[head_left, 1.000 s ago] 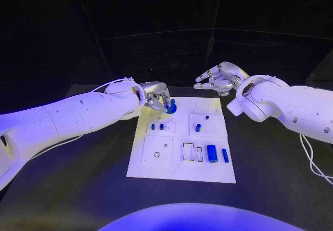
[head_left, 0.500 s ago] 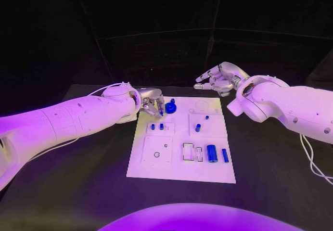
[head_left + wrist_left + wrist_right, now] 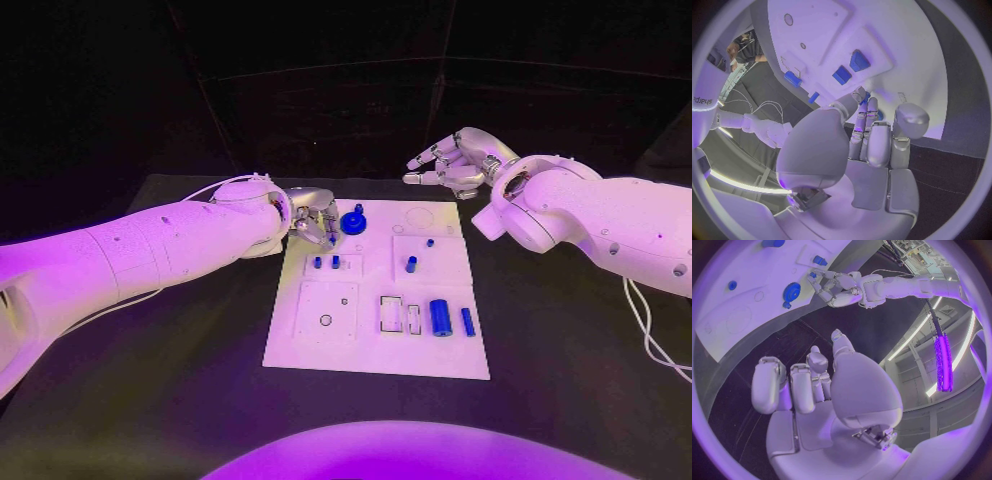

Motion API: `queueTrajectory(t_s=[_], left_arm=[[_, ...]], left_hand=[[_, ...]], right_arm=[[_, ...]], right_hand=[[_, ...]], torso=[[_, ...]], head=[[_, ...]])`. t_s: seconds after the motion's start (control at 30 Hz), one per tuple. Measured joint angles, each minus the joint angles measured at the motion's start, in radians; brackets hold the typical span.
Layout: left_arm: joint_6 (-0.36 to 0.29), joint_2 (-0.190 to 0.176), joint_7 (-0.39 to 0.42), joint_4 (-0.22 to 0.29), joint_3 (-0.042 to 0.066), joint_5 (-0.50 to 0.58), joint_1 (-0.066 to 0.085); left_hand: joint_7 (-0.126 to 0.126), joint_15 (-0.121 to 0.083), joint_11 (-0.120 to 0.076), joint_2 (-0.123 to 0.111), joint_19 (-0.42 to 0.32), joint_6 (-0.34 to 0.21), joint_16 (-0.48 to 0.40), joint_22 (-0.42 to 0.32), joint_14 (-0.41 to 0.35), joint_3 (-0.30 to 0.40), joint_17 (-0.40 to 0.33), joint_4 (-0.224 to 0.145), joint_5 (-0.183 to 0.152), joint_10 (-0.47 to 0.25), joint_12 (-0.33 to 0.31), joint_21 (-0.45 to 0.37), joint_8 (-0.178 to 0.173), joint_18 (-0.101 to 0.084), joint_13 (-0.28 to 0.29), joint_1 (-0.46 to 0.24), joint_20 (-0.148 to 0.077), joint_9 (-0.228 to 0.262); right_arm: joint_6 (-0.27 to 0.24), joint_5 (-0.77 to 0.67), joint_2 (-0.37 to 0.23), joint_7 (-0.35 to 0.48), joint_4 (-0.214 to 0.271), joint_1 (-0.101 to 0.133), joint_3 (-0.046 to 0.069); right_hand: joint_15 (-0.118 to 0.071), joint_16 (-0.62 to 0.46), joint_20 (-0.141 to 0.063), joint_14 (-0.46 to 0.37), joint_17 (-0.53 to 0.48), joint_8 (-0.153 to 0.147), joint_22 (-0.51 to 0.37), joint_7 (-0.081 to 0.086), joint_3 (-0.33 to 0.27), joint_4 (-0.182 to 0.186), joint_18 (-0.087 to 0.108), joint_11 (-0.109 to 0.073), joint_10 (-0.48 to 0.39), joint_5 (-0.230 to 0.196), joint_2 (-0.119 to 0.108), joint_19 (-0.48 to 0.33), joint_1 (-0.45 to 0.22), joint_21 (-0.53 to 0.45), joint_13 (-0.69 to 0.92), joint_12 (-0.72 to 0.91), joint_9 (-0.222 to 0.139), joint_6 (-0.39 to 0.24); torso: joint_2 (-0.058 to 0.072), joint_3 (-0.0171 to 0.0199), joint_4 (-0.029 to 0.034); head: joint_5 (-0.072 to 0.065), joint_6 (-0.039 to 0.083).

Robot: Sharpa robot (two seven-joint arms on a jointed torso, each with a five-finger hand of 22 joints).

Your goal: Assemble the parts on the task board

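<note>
I log: left robot hand (image 3: 316,218) pinching small blue peg, beside blue gear part (image 3: 353,224) at task board (image 3: 378,352) far edge; right robot hand (image 3: 456,165) empty, fingers loosely curled.

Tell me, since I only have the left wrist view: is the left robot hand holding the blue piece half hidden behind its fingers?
Observer: No. The right wrist view shows a gap between the left robot hand and the round blue part, and I see a small blue peg in the hand's fingers.
Operator: Where does that part sit?
Observer: In the head view it is at the far left corner of the task board, just beside the hand.
Operator: And the right robot hand?
Observer: The right robot hand hovers beyond the board's far edge. Its fingers are apart and hold nothing.
</note>
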Motion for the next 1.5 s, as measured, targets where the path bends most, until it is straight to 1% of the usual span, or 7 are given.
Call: queueTrajectory(t_s=[0.43, 0.77, 1.2, 1.3, 1.37, 1.43, 1.5], left_arm=[[0.011, 0.006, -0.009, -0.007, 0.0, 0.001, 0.0], [0.02, 0.011, -0.017, -0.019, 0.0, 0.002, -0.001], [0.018, 0.009, -0.019, -0.018, -0.001, 0.002, -0.001], [0.017, 0.005, -0.018, -0.017, -0.001, 0.002, -0.001], [0.016, -0.002, -0.018, -0.017, -0.001, 0.002, -0.001], [0.013, -0.014, -0.016, -0.016, 0.0, 0.004, -0.001], [0.008, -0.027, -0.012, -0.017, 0.003, 0.01, -0.001]], left_hand=[[0.0, 0.0, 0.0, -0.005, 0.0, 0.0, 0.0, 0.0, 0.0, 0.003, -0.002, -0.003, 0.0, 0.0, 0.0, 0.0, -0.001, 0.0, 0.0, -0.005, 0.0, 0.002], [0.024, 0.004, 0.021, -0.025, -0.004, -0.066, -0.004, 0.003, 0.003, 0.015, -0.018, -0.009, 0.0, -0.028, -0.046, 0.0, -0.061, 0.0, -0.002, -0.025, 0.004, -0.008], [0.027, 0.007, 0.024, -0.041, -0.01, -0.096, -0.011, -0.007, 0.0, 0.017, -0.037, -0.011, 0.0, -0.046, -0.065, -0.011, -0.086, 0.0, -0.002, -0.041, 0.01, -0.007], [0.03, 0.007, 0.027, -0.041, -0.014, -0.1, -0.011, -0.014, 0.0, 0.017, -0.042, -0.011, 0.0, -0.049, -0.067, -0.021, -0.091, 0.0, -0.001, -0.041, 0.014, -0.007], [0.03, 0.011, 0.028, -0.041, -0.015, -0.106, -0.011, -0.019, 0.003, 0.017, -0.045, -0.011, 0.0, -0.059, -0.073, -0.026, -0.093, 0.0, -0.002, -0.041, 0.014, -0.007], [0.034, 0.017, 0.033, -0.048, -0.029, -0.122, -0.021, -0.037, -0.003, 0.016, -0.057, -0.012, 0.0, -0.077, -0.082, -0.047, -0.105, 0.0, -0.002, -0.049, 0.016, -0.007], [0.041, 0.025, 0.039, -0.058, -0.047, -0.139, -0.036, -0.075, -0.011, -0.002, -0.086, -0.013, 0.0, -0.108, -0.096, -0.086, -0.116, 0.0, -0.001, -0.058, 0.021, -0.007]], right_arm=[[0.0, -0.001, 0.0, 0.0, 0.0, 0.0, 0.0], [0.0, -0.001, -0.001, 0.0, 0.0, 0.0, 0.0], [0.001, -0.002, -0.005, -0.002, -0.001, 0.0, 0.0], [0.005, -0.007, -0.006, -0.006, -0.004, 0.0, 0.0], [0.014, -0.019, -0.008, -0.013, -0.009, 0.0, 0.0], [0.028, -0.047, -0.013, -0.023, -0.017, 0.0, 0.0], [0.043, -0.086, -0.018, -0.032, -0.025, 0.0, 0.0]], right_hand=[[0.0, 0.0, 0.0, 0.0, 0.0, 0.0, 0.0, 0.0, 0.0, 0.0, 0.0, 0.0, 0.0, 0.0, 0.0, 0.0, 0.0, 0.0, 0.0, 0.0, 0.0, 0.0], [0.0, 0.0, 0.0, 0.0, 0.0, 0.0, 0.0, 0.0, 0.0, 0.0, 0.0, 0.0, 0.0, 0.0, 0.0, 0.0, 0.0, 0.0, 0.0, 0.0, 0.0, 0.0], [0.0, -0.005, -0.003, 0.0, 0.0, 0.0, -0.002, 0.0, 0.0, 0.0, 0.0, 0.001, -0.006, 0.0, 0.0, -0.003, 0.0, 0.0, -0.015, -0.009, 0.0, 0.0], [0.0, -0.006, -0.004, 0.0, 0.0, 0.0, -0.021, 0.0, -0.005, 0.0, 0.0, 0.0, -0.076, 0.0, 0.01, -0.009, 0.01, -0.016, -0.102, -0.099, -0.001, 0.0], [0.0, -0.027, -0.004, 0.0, -0.009, 0.0, -0.056, 0.0, -0.004, -0.002, 0.002, -0.001, -0.161, 0.0, 0.025, -0.029, 0.025, -0.037, -0.233, -0.241, -0.001, 0.0], [-0.004, -0.067, -0.005, 0.004, -0.06, 0.007, -0.114, -0.001, 0.005, -0.013, 0.024, 0.0, -0.212, -0.004, 0.035, -0.054, 0.057, -0.072, -0.342, -0.373, -0.001, 0.007], [-0.004, -0.101, -0.006, 0.004, -0.1, 0.011, -0.149, 0.002, 0.011, -0.02, 0.024, 0.0, -0.222, -0.021, 0.038, -0.067, 0.087, -0.097, -0.461, -0.511, -0.001, 0.024]], torso=[[0.0, 0.0001, 0.0005], [-0.001, 0.0001, 0.0005], [-0.001, 0.0002, 0.0011], [-0.001, 0.0001, 0.0011], [-0.001, -0.0002, 0.0011], [-0.001, -0.0003, 0.0011], [-0.001, -0.0004, 0.0014]], head=[[0.0, -0.001], [0.0, -0.002], [-0.001, -0.002], [0.0, -0.002], [0.0, -0.001], [0.0, -0.002], [-0.002, -0.004]])
